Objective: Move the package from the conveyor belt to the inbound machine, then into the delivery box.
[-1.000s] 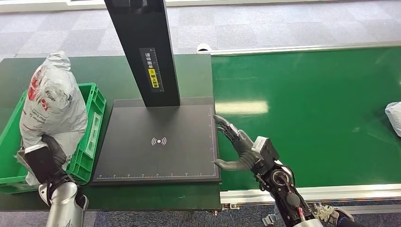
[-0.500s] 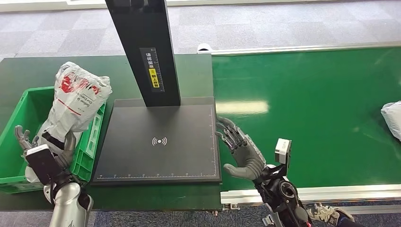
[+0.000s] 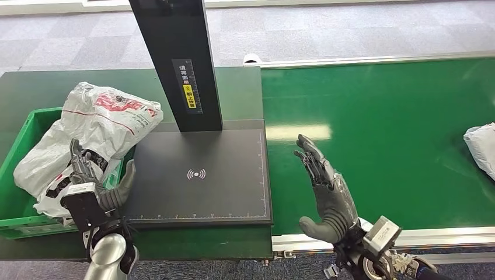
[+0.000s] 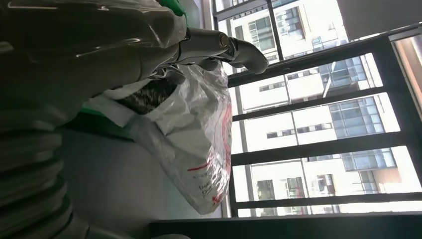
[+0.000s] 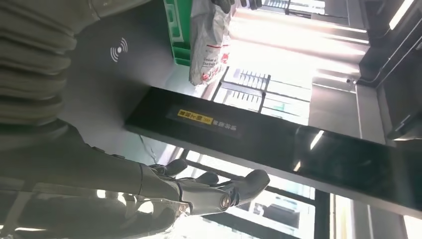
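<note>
The package (image 3: 99,125), a white plastic bag with red print, lies slanted over the right rim of the green delivery box (image 3: 20,160), its upper end reaching the corner of the inbound machine's black platform (image 3: 198,175). My left hand (image 3: 96,181) stands against the package's lower side with fingers spread and thumb apart, not closed around it. In the left wrist view the package (image 4: 199,144) hangs beside the extended fingers (image 4: 219,45). My right hand (image 3: 324,186) is open, fingers spread, above the near left part of the green conveyor belt (image 3: 379,134), apart from the platform.
The machine's black column (image 3: 175,58) rises from the back of the platform. A second white package (image 3: 481,146) lies at the belt's right edge. The belt's metal frame (image 3: 408,236) runs along the near side.
The package tipped from upright in the box toward the platform. My left hand shifted right. My right hand drew back from the platform edge and turned upright.
</note>
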You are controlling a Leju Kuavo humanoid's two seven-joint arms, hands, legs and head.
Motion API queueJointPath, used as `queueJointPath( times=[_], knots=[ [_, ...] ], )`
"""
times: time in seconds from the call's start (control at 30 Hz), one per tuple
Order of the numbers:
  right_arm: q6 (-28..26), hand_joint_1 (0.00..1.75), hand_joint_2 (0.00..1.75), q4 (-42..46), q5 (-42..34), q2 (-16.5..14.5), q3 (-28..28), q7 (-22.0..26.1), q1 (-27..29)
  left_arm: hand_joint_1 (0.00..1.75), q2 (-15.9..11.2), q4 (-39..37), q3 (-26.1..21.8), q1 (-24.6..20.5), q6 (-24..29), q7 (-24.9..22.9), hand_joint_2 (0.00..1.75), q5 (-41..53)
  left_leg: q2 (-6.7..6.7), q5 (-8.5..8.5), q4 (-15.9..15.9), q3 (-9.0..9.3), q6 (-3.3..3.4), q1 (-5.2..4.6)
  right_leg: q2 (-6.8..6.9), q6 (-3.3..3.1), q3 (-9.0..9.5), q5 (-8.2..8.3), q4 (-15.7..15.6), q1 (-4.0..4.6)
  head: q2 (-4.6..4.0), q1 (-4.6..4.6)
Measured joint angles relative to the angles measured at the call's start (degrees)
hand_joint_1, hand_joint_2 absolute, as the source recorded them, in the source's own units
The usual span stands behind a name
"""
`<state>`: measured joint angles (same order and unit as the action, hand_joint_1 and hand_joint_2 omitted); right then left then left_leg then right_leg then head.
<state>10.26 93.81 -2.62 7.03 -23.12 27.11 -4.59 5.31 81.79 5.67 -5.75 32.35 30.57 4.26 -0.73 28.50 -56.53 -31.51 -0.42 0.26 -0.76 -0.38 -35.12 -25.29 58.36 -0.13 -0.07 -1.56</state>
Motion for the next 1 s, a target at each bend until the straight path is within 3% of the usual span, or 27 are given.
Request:
queueJointPath(
  times=[0.17,0.4,1.0],
  knots=[
    [-0.7,0.0,0.0,4.6,0.5,-0.2,-1.9,-3.6,-1.0,0.0,-0.1,1.4,3.0,0.3,0.6,-0.7,1.75,0.3,0.01,-0.01,0.0,0.0,-0.01,0.0,-0.01,0.0,0.0,0.0,0.0,0.0,0.0,-0.01],
    [-0.8,0.0,0.0,9.7,1.7,-4.6,-3.9,-10.4,-4.2,0.0,-0.1,1.9,6.6,-0.4,1.3,-1.8,1.75,0.1,0.02,-0.03,0.0,0.03,-0.03,0.02,-0.01,-0.01,0.0,0.01,0.0,0.02,0.0,-0.01],
    [2.6,0.0,0.0,15.5,4.1,-10.3,-4.8,-13.7,-5.5,0.0,0.3,1.2,8.5,-2.4,1.3,-3.6,1.75,0.6,0.03,-0.03,0.0,0.05,-0.02,0.01,-0.01,0.0,0.0,0.0,0.0,0.02,0.0,-0.01]
  ],
)
